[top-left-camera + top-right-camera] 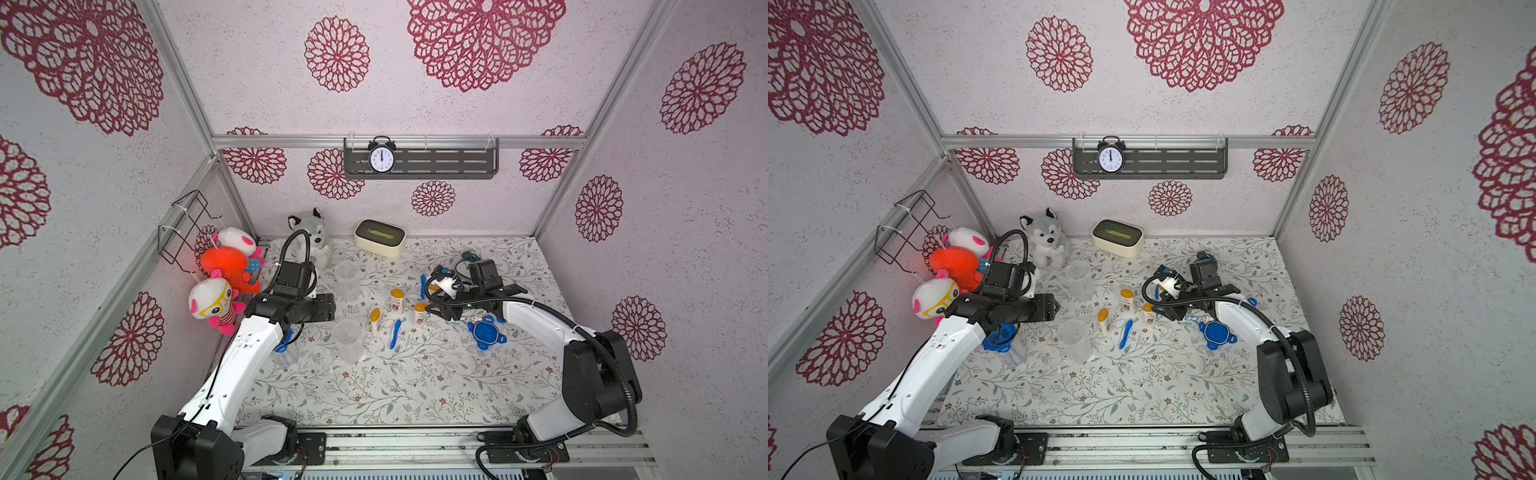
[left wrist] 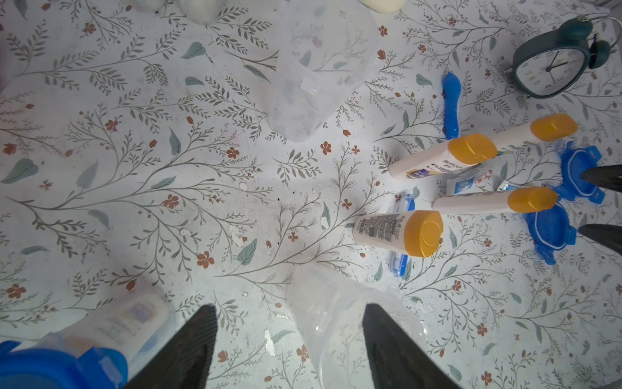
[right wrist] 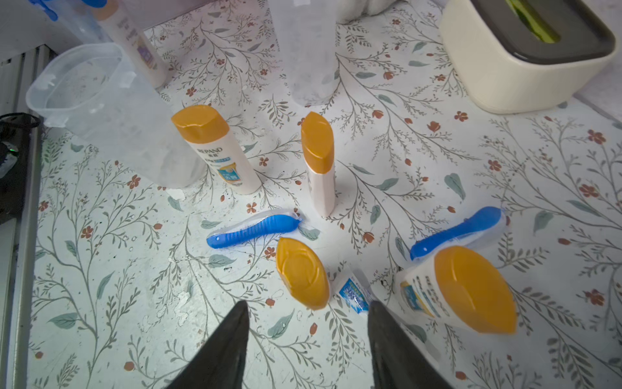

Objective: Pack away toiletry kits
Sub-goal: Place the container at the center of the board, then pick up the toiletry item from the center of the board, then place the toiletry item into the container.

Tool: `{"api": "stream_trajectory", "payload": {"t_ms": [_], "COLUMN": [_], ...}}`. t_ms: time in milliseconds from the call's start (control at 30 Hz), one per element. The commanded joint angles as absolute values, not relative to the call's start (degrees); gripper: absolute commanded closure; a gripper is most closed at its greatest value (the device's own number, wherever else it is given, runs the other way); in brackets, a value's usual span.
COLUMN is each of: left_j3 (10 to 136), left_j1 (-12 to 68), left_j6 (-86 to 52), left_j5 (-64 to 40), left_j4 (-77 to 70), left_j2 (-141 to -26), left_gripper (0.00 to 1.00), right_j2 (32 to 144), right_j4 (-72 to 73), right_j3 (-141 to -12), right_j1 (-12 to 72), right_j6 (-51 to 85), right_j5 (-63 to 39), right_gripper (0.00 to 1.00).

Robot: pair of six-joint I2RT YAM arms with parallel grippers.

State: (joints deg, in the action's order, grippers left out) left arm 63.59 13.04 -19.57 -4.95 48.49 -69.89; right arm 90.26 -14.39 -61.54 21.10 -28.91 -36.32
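Well, loose kit lies all over the bench [image 1: 415, 386]: the left gripper [image 2: 289, 306] gapes empty above an upright clear cup [image 2: 331, 323] (mouth up, ready for filling, I'd guess), while the right gripper [image 3: 308, 303], jaws apart and holding nothing, points down at an orange-capped bottle [image 3: 303, 272] standing just beside a toothpaste tube [image 3: 353, 294], likely its next pick for that cup.

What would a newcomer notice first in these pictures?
Probably the white bottles with orange caps, standing in the middle of the flowered table among blue toothbrushes that lie flat. Next, the bright orange plush hanging with two others on the side wall near the left arm, and the black clock on the shelf on the back wall.
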Motion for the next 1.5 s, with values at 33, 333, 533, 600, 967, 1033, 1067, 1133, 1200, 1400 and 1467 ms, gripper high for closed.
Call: {"api": "stream_trajectory", "payload": {"t_ms": [33, 333, 533, 600, 967, 1033, 1067, 1133, 1200, 1400, 1467], "left_j3": [63.5, 63.5, 64.2, 64.6, 59.6, 58.8, 58.7, 58.5, 58.0, 56.5, 55.3], "left_j1": [12.6, 12.6, 12.4, 12.4, 5.2, 3.8, 3.7, 3.2, 2.0, -1.8, -3.0], "left_j6": [-19.3, -18.2, -17.7, -16.9, -17.2, -17.5, -17.4, -17.0, -17.5, -19.2, -20.0], "left_j5": [-9.3, -8.5, -7.8, -8.0, -17.5, -19.3, -19.9, -23.1, -25.7, -30.2, -31.2], "left_j4": [45.4, 46.7, 48.7, 50.4, 51.3, 50.7, 50.5, 49.8, 48.8, 46.9, 45.5], "left_j2": [-69.8, -70.5, -70.6, -70.5, -61.7, -60.8, -60.7, -60.6, -61.0, -61.9, -61.7], "left_gripper": [0.27, 0.26, 0.26, 0.26, 0.27, 0.28, 0.28, 0.29, 0.31, 0.38, 0.38], "right_j2": [93.2, 97.6, 96.2, 94.3, 81.6, 83.1, 84.0, 86.2, 88.3, 94.1, 95.1], "right_j4": [-17.2, -17.4, -16.1, -16.3, -15.7, -16.0, -16.1, -17.3, -18.6, -22.8, -23.3], "right_j3": [-64.9, -67.5, -67.5, -67.8, -75.8, -79.1, -80.6, -84.0, -86.9, -93.7, -94.5], "right_j1": [22.7, 23.8, 24.5, 24.5, 32.5, 36.5, 38.3, 42.1, 44.9, 48.5, 49.2], "right_j6": [-34.1, -36.9, -36.5, -35.0, -18.6, -16.7, -15.6, -14.3, -12.9, -7.1, -5.9], "right_j5": [-37.6, -36.1, -35.1, -34.8, -42.7, -41.8, -40.7, -37.7, -34.2, -27.0, -26.0], "right_gripper": [0.43, 0.54, 0.74, 0.78, 0.81, 0.81, 0.81, 0.81, 0.80, 0.79, 0.78]}}
